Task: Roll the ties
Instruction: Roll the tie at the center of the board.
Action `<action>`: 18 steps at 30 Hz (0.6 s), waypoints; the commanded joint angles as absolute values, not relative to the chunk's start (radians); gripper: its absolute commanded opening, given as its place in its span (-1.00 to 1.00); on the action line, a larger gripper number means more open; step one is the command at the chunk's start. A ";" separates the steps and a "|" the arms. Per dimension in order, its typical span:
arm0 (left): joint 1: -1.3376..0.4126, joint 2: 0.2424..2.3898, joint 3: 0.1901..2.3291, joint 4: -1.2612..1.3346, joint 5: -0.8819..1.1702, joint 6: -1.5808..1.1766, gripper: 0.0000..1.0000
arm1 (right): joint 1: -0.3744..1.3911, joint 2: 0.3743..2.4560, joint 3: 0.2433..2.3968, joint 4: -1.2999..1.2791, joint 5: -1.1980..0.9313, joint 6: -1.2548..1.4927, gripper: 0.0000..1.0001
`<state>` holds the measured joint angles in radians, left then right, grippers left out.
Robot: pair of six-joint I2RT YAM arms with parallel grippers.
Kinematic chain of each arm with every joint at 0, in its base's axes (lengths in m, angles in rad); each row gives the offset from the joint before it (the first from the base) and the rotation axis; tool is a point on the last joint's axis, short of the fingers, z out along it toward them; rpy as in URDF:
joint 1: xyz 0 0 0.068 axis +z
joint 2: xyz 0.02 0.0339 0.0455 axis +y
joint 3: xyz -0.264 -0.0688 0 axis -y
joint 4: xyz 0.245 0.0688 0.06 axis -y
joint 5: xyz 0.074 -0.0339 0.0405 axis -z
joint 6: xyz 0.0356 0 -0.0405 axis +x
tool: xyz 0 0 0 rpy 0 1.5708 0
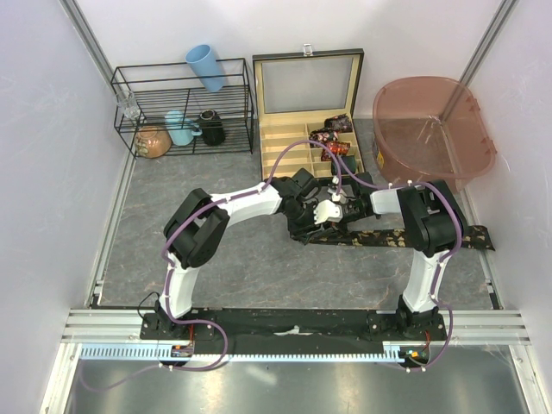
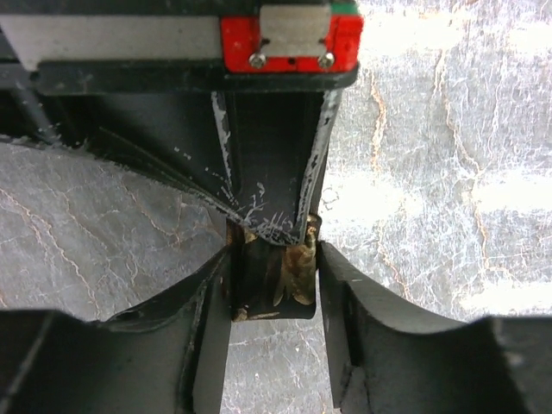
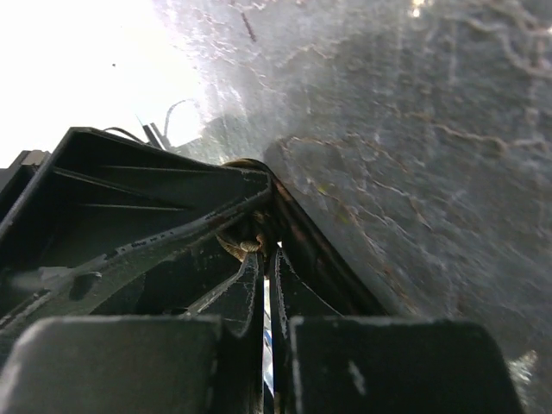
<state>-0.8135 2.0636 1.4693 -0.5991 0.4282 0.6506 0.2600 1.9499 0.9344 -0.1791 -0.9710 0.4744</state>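
Grey table [image 1: 233, 276]: one flat tie [image 1: 384, 235] (three coiled ties [image 1: 340, 148] beyond); only the right jaws pinch it.

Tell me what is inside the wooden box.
A few rolled ties sit in the right slots of the box; the left slots look bare. A purple cable hides part of the near row.

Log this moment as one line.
left gripper: opening around tie | right gripper: shut on tie | tie: mostly flat on table
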 commanded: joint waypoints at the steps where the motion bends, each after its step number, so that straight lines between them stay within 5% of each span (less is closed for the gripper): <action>1: -0.795 2.085 1.413 -0.647 0.416 0.683 0.05 | 0.258 1.980 0.946 -0.262 -0.805 0.399 -1.00; 12: -0.689 1.892 1.209 -0.274 0.677 0.551 0.36 | 0.247 1.977 0.959 -0.325 -0.727 0.350 -1.00; 18: -0.649 1.795 1.022 0.023 0.753 0.544 0.75 | 0.241 1.979 0.965 -0.344 -0.715 0.331 -1.00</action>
<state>-0.6540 1.8656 1.0855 -0.2184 0.6609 0.5728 0.2493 1.9499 0.9680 -0.2939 -0.9058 0.4026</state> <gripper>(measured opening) 0.834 0.010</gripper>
